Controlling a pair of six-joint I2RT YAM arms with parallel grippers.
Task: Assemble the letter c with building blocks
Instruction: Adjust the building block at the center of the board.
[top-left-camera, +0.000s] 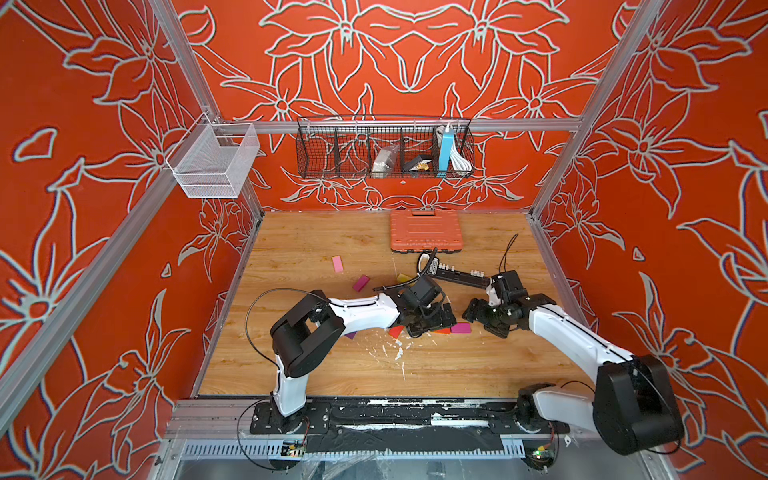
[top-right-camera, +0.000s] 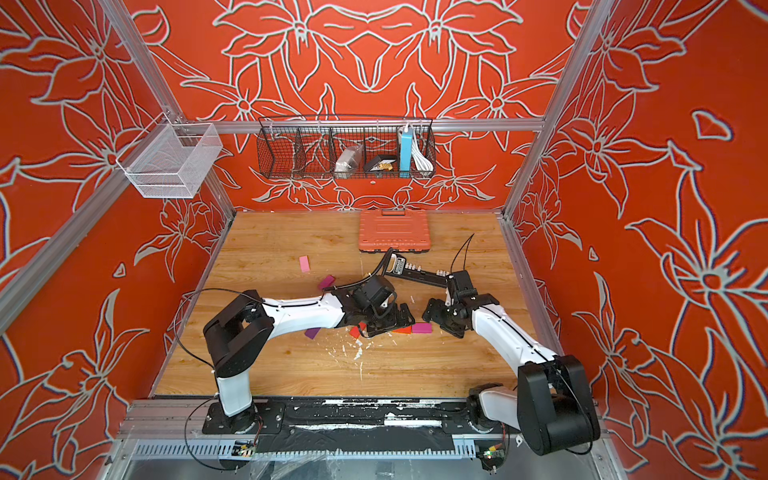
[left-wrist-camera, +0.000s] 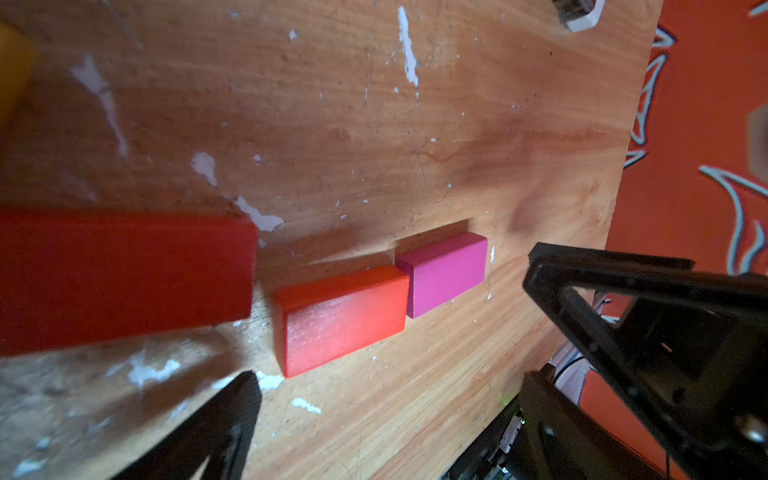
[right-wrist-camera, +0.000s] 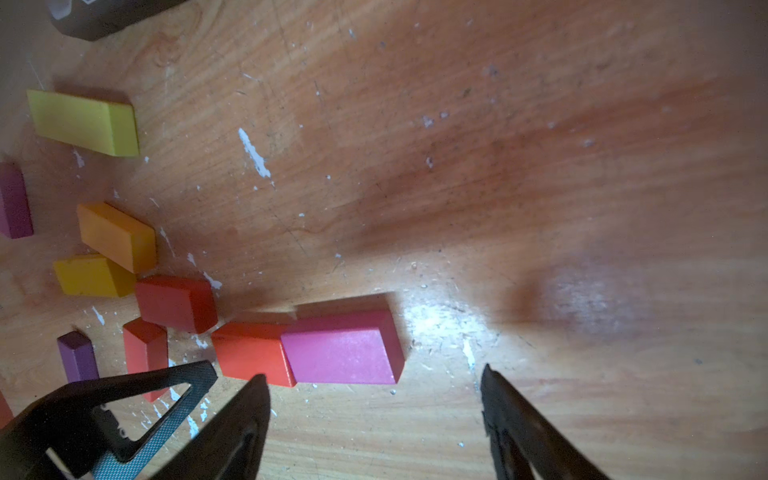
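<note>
The wooden worktop carries an orange case at twelve o'clock and a black bar toward two, both beyond the pile. Near the middle the arms meet nose to nose. The left pincer stands wide and empty, low over the pile, I'd say to drop around a block without nudging it. The right pincer is fairly wide too, holding nothing, just beside the magenta block. That block lies flat, touching the orange block at its nine o'clock, probably one stroke of the C begun. A red block, yellow block and purple block lie loose nearby; a pink block sits apart at ten. From above, the left wrist hides most of the pile, and up close a red one is blurred and cut off, so the letter's shape is hard to judge.
</note>
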